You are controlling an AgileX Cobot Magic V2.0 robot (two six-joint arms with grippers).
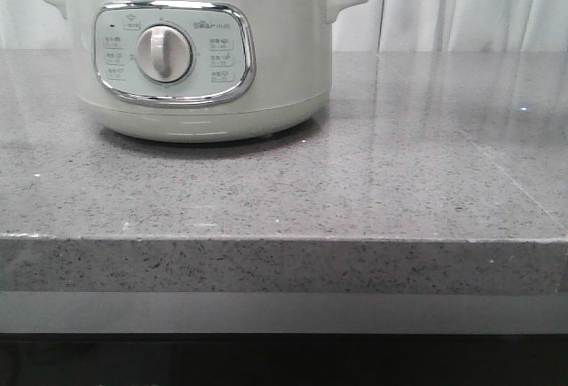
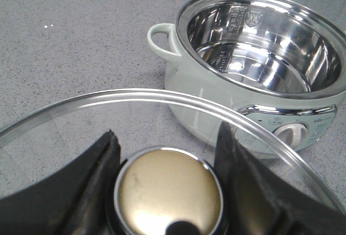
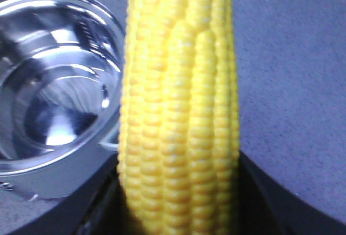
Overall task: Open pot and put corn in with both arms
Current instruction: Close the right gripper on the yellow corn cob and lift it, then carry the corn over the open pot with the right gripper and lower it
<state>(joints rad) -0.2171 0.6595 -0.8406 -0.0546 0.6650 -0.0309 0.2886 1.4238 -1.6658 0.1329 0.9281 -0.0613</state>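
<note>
Pot [image 1: 200, 58], your big round pale green cooker with a shiny steel rim and a round silver dial [image 1: 164, 54], sits open on the speckled grey stone table [image 1: 355, 191]. Its shiny steel bowl [image 2: 259, 46] has nothing in it. Your left gripper [image 2: 167, 183] pinches the round gold knob [image 2: 168, 192] of the clear glass lid [image 2: 135, 100], held beside the pot. Your right gripper [image 3: 178, 213] squeezes the bumpy bright yellow corn cob [image 3: 181, 111], which stands up near the pot's rim.
</note>
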